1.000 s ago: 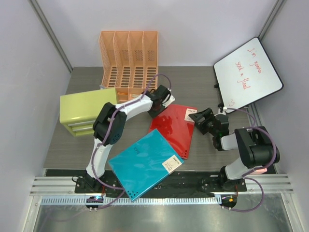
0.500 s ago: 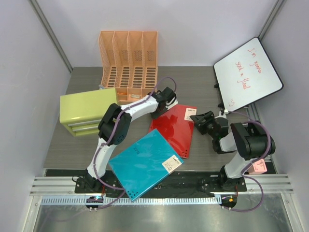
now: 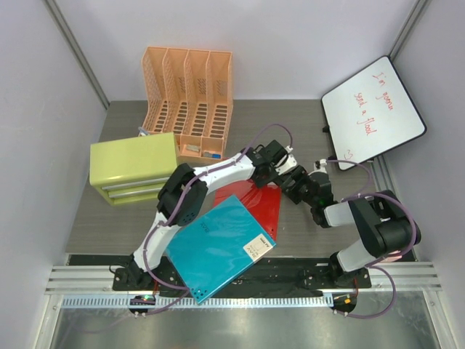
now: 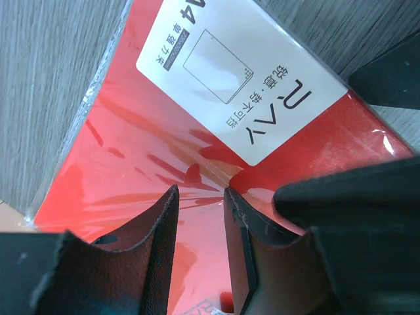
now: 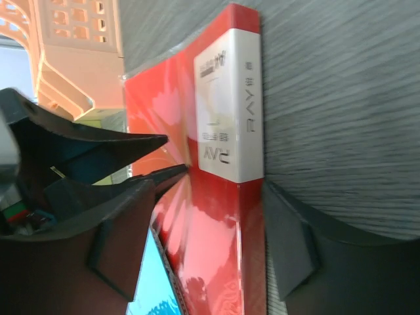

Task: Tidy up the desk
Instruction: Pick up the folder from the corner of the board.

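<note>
Centre-right in the top view, the left gripper (image 4: 200,193) is resting on the red folder (image 3: 265,203) – flat on the desk (image 3: 123,225) – and the right gripper (image 5: 226,180), jaws apart, is straddling its edge

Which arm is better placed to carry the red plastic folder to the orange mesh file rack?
Left, probably: left gripper rests on the red plastic folder, nearer the orange mesh file rack; right gripper only straddles the folder's labelled edge, open.
</note>
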Action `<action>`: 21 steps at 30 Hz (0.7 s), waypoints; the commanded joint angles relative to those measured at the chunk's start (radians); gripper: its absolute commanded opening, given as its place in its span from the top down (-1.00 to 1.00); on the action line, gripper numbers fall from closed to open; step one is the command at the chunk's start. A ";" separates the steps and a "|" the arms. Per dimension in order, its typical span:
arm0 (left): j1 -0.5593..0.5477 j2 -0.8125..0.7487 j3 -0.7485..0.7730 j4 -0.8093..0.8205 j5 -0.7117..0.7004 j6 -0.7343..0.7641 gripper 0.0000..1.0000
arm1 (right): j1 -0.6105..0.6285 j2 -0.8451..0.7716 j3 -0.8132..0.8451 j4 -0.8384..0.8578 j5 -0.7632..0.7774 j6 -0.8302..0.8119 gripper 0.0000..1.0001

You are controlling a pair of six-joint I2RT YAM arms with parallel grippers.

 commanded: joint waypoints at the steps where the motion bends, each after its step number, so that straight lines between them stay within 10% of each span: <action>1: -0.019 0.079 -0.037 0.057 0.243 -0.073 0.28 | 0.116 0.054 -0.020 -0.196 -0.244 0.057 -0.48; 13: 0.037 -0.120 0.029 -0.122 0.255 -0.067 0.27 | 0.117 -0.164 0.076 -0.716 -0.055 -0.211 -0.31; 21: 0.178 -0.428 -0.167 -0.223 0.209 -0.012 0.24 | 0.117 -0.142 0.069 -0.732 -0.078 -0.242 0.59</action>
